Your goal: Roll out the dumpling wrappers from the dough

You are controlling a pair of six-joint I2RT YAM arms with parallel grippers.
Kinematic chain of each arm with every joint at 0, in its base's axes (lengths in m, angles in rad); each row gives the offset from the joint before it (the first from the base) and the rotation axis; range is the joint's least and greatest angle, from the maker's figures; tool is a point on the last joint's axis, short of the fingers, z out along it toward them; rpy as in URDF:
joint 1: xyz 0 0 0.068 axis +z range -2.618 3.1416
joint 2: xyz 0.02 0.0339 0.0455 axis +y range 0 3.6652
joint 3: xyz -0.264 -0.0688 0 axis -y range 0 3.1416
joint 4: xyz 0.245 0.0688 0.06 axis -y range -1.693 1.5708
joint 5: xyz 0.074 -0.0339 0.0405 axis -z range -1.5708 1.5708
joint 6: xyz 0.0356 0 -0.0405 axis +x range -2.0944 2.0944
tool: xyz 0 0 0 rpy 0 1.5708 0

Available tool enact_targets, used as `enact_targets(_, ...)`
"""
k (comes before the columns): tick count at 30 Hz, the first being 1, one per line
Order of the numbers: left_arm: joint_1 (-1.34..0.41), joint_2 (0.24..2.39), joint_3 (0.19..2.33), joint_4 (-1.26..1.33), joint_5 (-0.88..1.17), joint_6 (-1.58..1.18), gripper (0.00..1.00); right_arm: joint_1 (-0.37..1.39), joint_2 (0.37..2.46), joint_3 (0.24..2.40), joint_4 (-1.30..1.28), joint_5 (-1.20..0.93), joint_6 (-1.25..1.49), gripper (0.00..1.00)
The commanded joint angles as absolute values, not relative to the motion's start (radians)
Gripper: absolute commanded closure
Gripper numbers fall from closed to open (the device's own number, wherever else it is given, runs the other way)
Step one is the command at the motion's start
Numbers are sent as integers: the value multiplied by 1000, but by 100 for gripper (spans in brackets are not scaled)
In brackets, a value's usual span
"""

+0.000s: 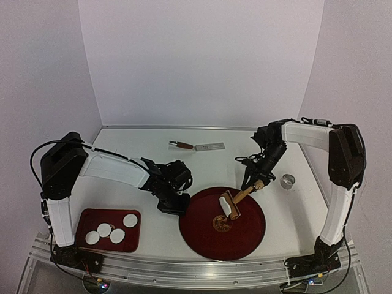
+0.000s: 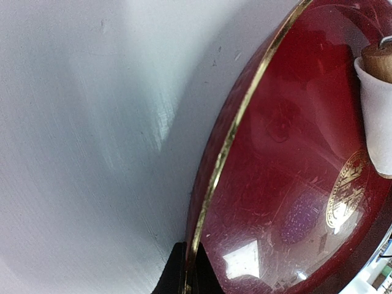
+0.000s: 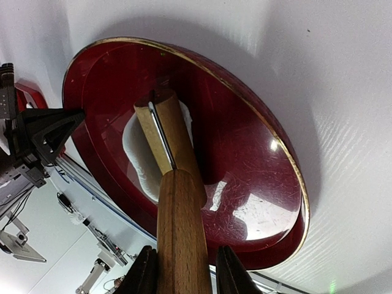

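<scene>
The round plate (image 1: 245, 236) is deep red, with a thin gold rim (image 2: 233, 131) and a gold emblem (image 1: 221, 223) at its middle. The dough (image 1: 226, 204) on it is white, and the rolling pin (image 1: 245, 193) is pale brown wood. At eight o'clock on the white bench (image 1: 141, 171), a dark red tray (image 1: 92, 217) carries four white dumpling wrappers (image 1: 105, 229). At three o'clock sits a silvery ring (image 1: 287, 180).

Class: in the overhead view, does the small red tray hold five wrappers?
No, the small red tray holds only four dumpling wrappers.
</scene>
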State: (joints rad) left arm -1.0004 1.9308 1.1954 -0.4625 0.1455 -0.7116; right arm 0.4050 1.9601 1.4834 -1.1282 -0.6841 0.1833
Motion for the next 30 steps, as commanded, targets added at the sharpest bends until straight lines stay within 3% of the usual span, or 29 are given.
enact_targets(1, -1012, 1890, 1166, -561, 82, -651, 100, 393, 2045, 1404, -1147, -159, 198, 100)
enact_targets(10, -1013, 1882, 1154, -571, 72, -698, 100, 393, 2009, 1418, -1145, -185, 199, 100)
enact_targets(22, -1047, 1817, 1113, -661, 62, -1074, 99, 393, 1773, 1466, -1122, -510, 194, 100)
enact_targets(30, -1138, 1816, 1140, -640, 150, -1140, 69, 392, 1623, 1405, -1022, -660, 392, 100)
